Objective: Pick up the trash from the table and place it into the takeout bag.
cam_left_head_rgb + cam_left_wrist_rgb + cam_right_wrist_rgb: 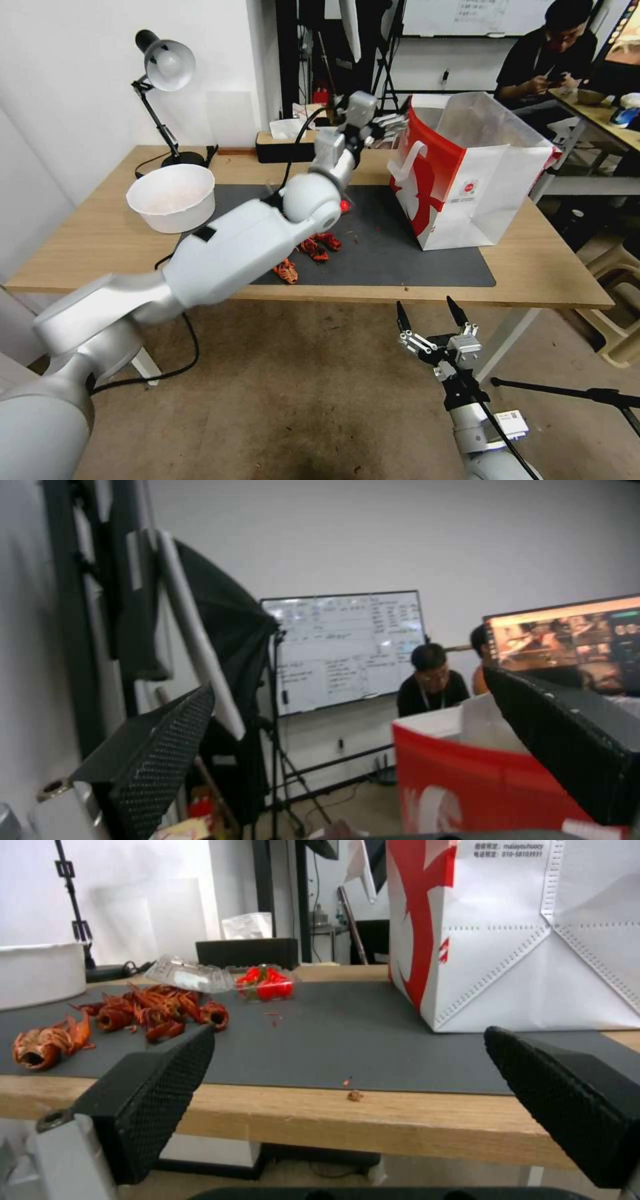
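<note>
The takeout bag (480, 187) stands open on the right of the dark mat (387, 260) on the table (100, 233). My left gripper (395, 124) is raised at the bag's near top rim, open and holding nothing; in the left wrist view the left gripper (348, 680) frames the bag's red side (480, 780). Trash on the mat: red crayfish shells (310, 250) and a clear plastic box with red bits (263, 982); a round pale bowl (172, 197) stands at the mat's left edge. My right gripper (430, 312) hangs open below the table's front edge.
A desk lamp (163, 67) stands at the back left and a black tissue box (287, 145) at the back middle. Crumbs (353, 1096) lie on the front edge. A plastic stool (617, 313) and a tripod leg (567, 393) are on the right floor.
</note>
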Controlling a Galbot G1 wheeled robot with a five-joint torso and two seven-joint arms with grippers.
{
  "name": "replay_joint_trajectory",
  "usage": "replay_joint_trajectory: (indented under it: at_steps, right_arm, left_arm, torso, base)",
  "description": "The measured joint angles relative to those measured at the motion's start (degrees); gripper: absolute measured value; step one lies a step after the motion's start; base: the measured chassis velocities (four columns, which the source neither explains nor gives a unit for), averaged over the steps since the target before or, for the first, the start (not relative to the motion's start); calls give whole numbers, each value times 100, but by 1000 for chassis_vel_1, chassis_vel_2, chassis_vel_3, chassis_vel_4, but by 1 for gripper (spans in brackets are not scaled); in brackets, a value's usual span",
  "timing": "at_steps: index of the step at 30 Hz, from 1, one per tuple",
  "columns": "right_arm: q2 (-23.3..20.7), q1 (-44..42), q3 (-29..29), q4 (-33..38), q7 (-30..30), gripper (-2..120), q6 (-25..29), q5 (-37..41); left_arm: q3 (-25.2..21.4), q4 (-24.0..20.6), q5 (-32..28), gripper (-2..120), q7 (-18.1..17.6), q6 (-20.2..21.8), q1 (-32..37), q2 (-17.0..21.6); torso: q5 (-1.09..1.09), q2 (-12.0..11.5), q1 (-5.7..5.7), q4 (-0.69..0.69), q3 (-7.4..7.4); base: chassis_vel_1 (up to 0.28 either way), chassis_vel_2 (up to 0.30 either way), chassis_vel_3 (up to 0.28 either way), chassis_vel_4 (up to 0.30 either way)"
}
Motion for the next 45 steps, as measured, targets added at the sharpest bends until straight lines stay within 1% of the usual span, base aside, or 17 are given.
replay_joint_trajectory:
  at_steps: [4, 5, 9, 20, 24, 27, 28, 31, 32, 34, 35, 36, 39, 40, 43, 44, 45]
  right_arm:
    - [5, -2, -5, 7, 4, 100, 1, -9]
    - [14, -3, -29, 10, 15, 100, 2, -24]
    - [27, -3, -68, 10, 23, 100, 7, -50]
    - [37, -4, -94, 10, 28, 100, 9, -69]
    - [41, -4, -113, 12, 35, 100, 10, -89]
    - [41, -4, -115, 13, 35, 100, 9, -92]
    - [40, -7, -123, 30, 37, 100, 10, -105]
    - [35, -15, -123, 35, 39, 100, 10, -112]
    - [27, -18, -129, 50, 40, 100, 10, -117]
    - [22, -24, -129, 57, 41, 100, 10, -120]
    - [15, -47, -131, 76, 40, 100, 10, -134]
    - [14, -68, -127, 83, 41, 100, 11, -141]
    - [12, -90, -109, 96, 48, 100, 13, -153]
    - [13, -97, -105, 105, 78, 100, 14, -169]
    - [15, -101, -94, 126, 148, 100, 14, -211]
    - [18, -104, -88, 144, 231, 100, 10, -262]
    - [18, -104, -88, 144, 231, 100, 10, -262]
  left_arm:
    - [-182, -335, 53, 100, -187, 157, 339, 296]
    - [-326, -524, 151, 100, -280, 288, 602, 499]
    - [-562, -755, 289, 100, -381, 412, 975, 685]
    - [-797, -939, 406, 100, -467, 488, 1309, 830]
    - [-1158, -1192, 562, 100, -558, 642, 1751, 1024]
    - [-1214, -1231, 588, 100, -570, 675, 1816, 1056]
    - [-1500, -1476, 711, 100, -594, 885, 2057, 1190]
    - [-1705, -1647, 788, 100, -592, 988, 2241, 1288]
    - [-1969, -1879, 921, 100, -560, 1094, 2628, 1402]
    - [-2084, -1973, 993, 100, -546, 1122, 2853, 1437]
    - [-2430, -2219, 1201, 100, -525, 1150, 3487, 1496]
    - [-2618, -2340, 1292, 100, -540, 1148, 3809, 1508]
    - [-2841, -2456, 1352, 100, -530, 1142, 4152, 1503]
    - [-3001, -2560, 1405, 100, -485, 1097, 4384, 1503]
    - [-3202, -2666, 1453, 100, -374, 994, 4750, 1500]
    - [-3394, -2751, 1483, 100, -254, 856, 5070, 1497]
    - [-3394, -2751, 1483, 100, -254, 856, 5070, 1497]
  torso:
    - [-1, 0, 0, 1, 0]
    - [0, 0, 0, 1, 0]
    - [0, 0, 0, 1, 0]
    - [0, 0, 0, -1, 0]
    - [-1, 0, 0, 2, 0]
    - [-1, 0, 0, 3, 0]
    - [-1, 0, 0, -7, 0]
    - [2, 0, 0, -5, 0]
    - [8, 1, -1, 1, -1]
    - [4, 1, 0, 2, 0]
    - [-6, 1, 0, 4, 0]
    - [5, 1, -1, 3, 0]
    - [-4, 1, -1, 1, 0]
    - [5, 1, 0, -2, 0]
    - [-2, 1, 0, 0, 0]
    - [1, 2, -1, 0, 0]
    - [1, 2, -1, 0, 0]
  base:
    - [0, 0, 0, 0]
    - [0, 0, 0, 0]
    - [0, 0, 0, 0]
    - [0, 0, 0, 0]
    - [0, 0, 0, 0]
    - [0, 0, 0, 0]
    - [0, 0, 0, 0]
    - [0, 0, 0, 0]
    - [0, 0, 0, 0]
    - [0, 0, 0, 0]
    - [0, 0, 0, 0]
    - [0, 0, 0, 0]
    - [0, 0, 0, 0]
    - [0, 0, 0, 0]
    - [0, 0, 0, 0]
    - [0, 0, 0, 0]
    - [0, 0, 0, 0]
